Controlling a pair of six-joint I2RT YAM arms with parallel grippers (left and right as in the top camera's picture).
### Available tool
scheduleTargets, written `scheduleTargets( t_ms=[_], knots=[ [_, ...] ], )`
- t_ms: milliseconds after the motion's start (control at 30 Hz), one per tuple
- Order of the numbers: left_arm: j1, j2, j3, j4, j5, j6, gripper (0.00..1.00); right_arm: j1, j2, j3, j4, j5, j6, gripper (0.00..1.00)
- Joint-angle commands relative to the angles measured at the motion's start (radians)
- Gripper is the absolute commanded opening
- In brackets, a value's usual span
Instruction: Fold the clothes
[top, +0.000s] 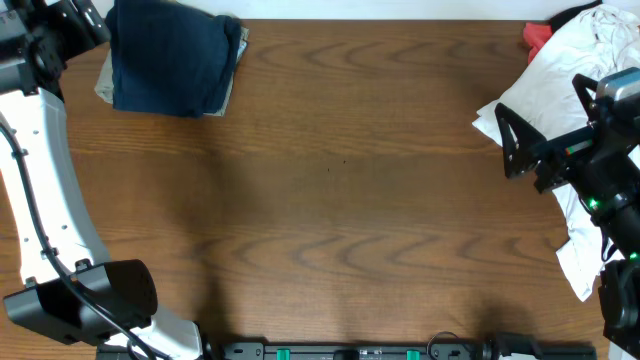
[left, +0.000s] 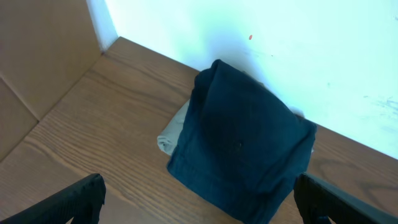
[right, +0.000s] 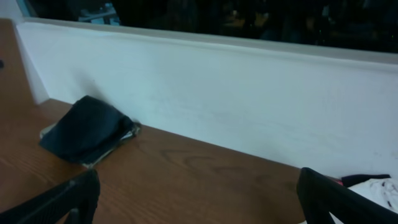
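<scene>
Spread wide and empty: left gripper (left: 200, 208), right gripper (right: 200, 202) — folded navy garment (top: 175, 55) lies atop khaki garment (top: 104, 88)

Overhead, light falls evenly on the brown wood-grain table (top: 340, 150). The folded dark navy-blue fabric garment (top: 175, 65) is sharp, and faint soft shadows lie well in front of it, toward the table's near edge. In the left wrist view the white wall (left: 280, 37) behind the garment (left: 242, 143) is washed out to a bluish glare. The right wrist view is dim and soft, and the garment (right: 87, 130) shows little detail.
</scene>
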Motion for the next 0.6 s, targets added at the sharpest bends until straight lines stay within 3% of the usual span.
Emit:
scheduleTargets(
  t_ms=[0,167,267,400,567],
  knots=[
    [-0.001,0.006,-0.004,-0.003,-0.005,-0.009,0.98,0.023,0.002,0.007,0.007,-0.004,-0.012,0.99],
    [-0.001,0.006,-0.004,-0.003,-0.004,-0.009,0.98,0.022,-0.003,-0.003,0.007,0.008,-0.022,0.99],
    [-0.001,0.006,-0.004,-0.003,-0.005,-0.009,0.98,0.024,-0.027,-0.053,0.0,0.017,-0.111,0.99],
    [-0.001,0.006,-0.004,-0.003,-0.005,-0.009,0.98,0.034,-0.109,-0.228,0.042,0.058,-0.166,0.99],
    [-0.001,0.006,-0.004,-0.003,-0.005,-0.009,0.98,0.082,-0.285,-0.599,0.346,0.065,-0.166,0.99]
  ],
)
